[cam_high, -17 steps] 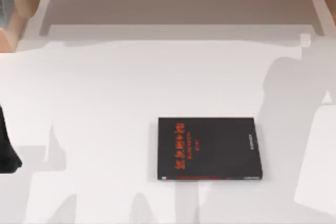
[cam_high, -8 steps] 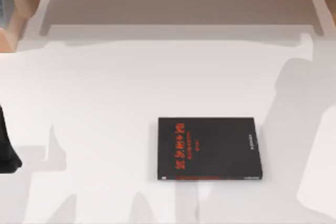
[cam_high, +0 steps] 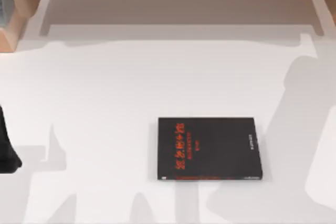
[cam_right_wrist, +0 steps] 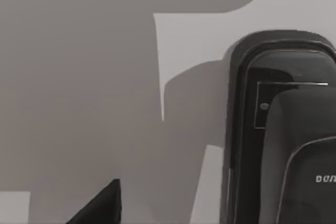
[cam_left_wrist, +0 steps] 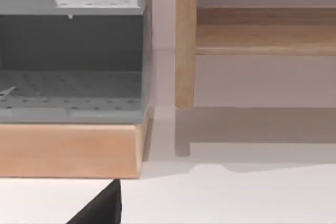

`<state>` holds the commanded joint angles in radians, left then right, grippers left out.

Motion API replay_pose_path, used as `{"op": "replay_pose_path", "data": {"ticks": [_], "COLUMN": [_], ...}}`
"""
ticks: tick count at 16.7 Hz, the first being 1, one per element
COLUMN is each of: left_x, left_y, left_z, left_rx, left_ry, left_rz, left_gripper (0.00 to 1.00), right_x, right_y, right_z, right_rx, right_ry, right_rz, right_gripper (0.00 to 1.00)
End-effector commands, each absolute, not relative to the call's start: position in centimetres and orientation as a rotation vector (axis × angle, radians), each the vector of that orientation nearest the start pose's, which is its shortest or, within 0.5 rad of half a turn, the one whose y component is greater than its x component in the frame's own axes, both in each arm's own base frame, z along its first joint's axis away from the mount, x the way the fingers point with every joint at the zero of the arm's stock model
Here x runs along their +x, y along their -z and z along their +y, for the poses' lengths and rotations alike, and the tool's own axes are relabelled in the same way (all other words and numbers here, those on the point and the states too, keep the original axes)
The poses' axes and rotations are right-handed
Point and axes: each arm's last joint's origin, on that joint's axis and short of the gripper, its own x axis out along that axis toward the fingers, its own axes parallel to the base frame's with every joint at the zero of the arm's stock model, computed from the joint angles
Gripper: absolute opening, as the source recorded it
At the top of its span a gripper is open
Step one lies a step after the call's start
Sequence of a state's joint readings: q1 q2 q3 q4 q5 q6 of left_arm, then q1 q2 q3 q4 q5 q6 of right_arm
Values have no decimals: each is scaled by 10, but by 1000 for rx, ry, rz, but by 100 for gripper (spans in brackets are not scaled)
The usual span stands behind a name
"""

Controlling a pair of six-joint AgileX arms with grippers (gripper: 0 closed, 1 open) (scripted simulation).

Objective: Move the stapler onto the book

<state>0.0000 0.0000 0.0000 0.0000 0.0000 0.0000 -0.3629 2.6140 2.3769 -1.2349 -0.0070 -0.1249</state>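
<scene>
- Reaching for the stapler looks like the step in hand: the right wrist camera sits close above it, the black body lying flat on the white table, a small pale metal spot showing on its top.
- Nothing has been lifted yet, by my reckoning; the book lies bare on the table, at about five o'clock from the table's middle in the top view, red characters up, nothing on its cover.
- The stapler lies off toward the table's right, I judge, since it is the right arm's camera that looks down on it; how it sits relative to the book I cannot tell.
- The right jaws: I cannot tell whether they are parted or closed. Only a dark wedge at the picture's edge hints at a finger, and nothing is seen touching the stapler.
- Next, I'd say, the right arm needs to centre over the narrow body, come down and close across it, then carry it toward nine o'clock onto the book.
- The left arm stays parked at the table's nine o'clock edge, facing a wooden shelf; its jaws I cannot make out either.
</scene>
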Motion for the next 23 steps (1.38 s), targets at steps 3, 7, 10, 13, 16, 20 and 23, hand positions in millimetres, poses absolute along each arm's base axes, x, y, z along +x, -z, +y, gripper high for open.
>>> {"op": "replay_pose_path", "data": {"ticks": [3, 7, 10, 13, 16, 20, 23], "left_x": [106, 106, 106, 106, 106, 106, 106], "left_y": [-160, -160, -160, -160, -160, -160, -160], "left_z": [-1, -1, -1, -1, -1, -1, -1], "left_rx": [0, 0, 0, 0, 0, 0, 0], "left_ry": [0, 0, 0, 0, 0, 0, 0], "left_rz": [0, 0, 0, 0, 0, 0, 0], "left_gripper": [100, 100, 100, 100, 100, 100, 100], "right_x": [485, 485, 485, 485, 485, 485, 485], "right_y": [-135, -135, -135, -135, -135, -135, -135], "right_z": [-176, -176, -176, -176, -176, -176, -176], "right_rx": [166, 166, 166, 166, 166, 166, 166], "right_ry": [179, 179, 179, 179, 179, 179, 179], "right_rz": [1464, 1464, 1464, 1464, 1464, 1464, 1464], "right_gripper": [100, 70, 47, 25, 2, 0, 0]}}
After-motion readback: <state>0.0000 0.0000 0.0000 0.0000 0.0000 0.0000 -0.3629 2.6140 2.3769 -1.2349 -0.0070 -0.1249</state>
